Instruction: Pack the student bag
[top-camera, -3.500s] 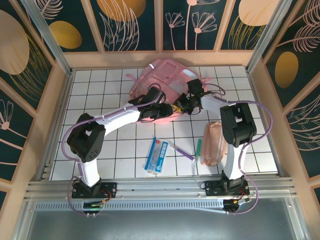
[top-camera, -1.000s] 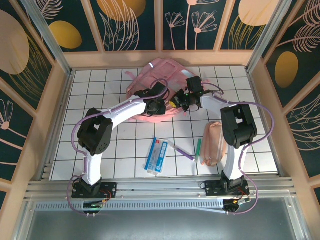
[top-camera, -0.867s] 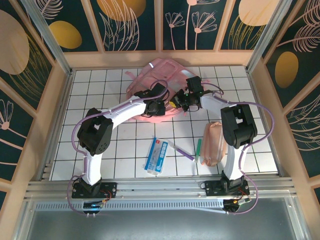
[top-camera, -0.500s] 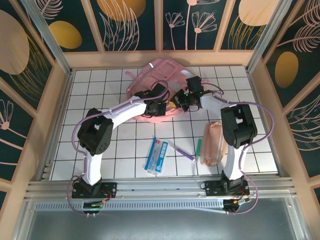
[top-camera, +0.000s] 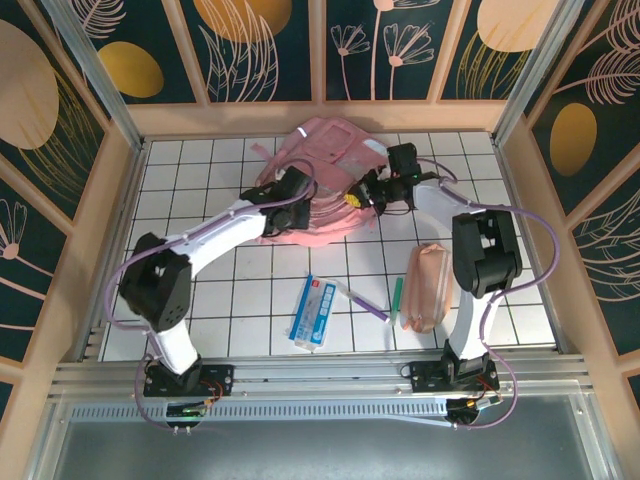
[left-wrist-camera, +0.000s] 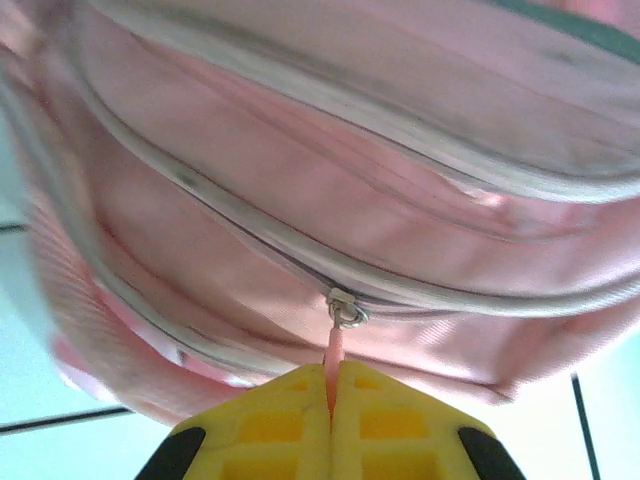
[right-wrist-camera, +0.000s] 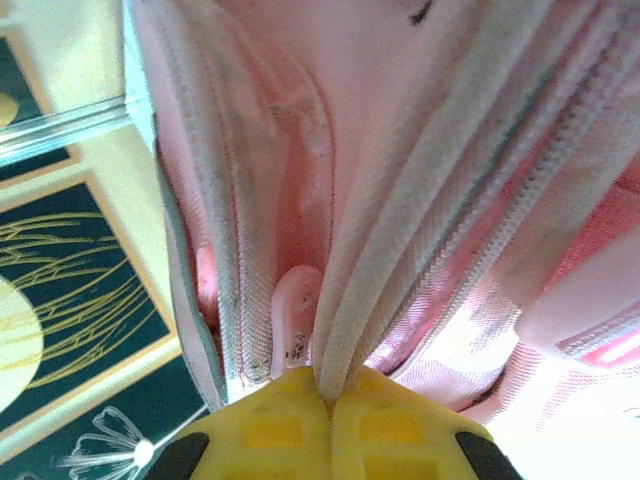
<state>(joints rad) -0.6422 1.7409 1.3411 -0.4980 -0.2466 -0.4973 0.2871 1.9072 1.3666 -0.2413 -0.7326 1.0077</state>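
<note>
Backpack (top-camera: 325, 150) of pink fabric, large, with silver-grey zip lines and several pockets, lies slumped at the far side of the white tiled table (top-camera: 200, 190). On the backpack's left flank, the left gripper (left-wrist-camera: 330, 395) has its yellow pads pressed together on a thin pink pull tab (left-wrist-camera: 335, 350), which hangs from a small metal zip slider (left-wrist-camera: 345, 310). On the backpack's right flank, the right gripper (right-wrist-camera: 325, 385) is pinched tight on a pale grey-edged fabric seam (right-wrist-camera: 420, 220), next to a fold of pink lining. Well apart from the backpack, on the side toward the arm bases and to its right, lies an elongated peach-pink pencil pouch (top-camera: 425, 288). A green pen (top-camera: 397, 297) is just beside the pouch. Below the backpack's middle lie a purple pen (top-camera: 362, 302) and a flat blue-and-white packet (top-camera: 315, 311).
</note>
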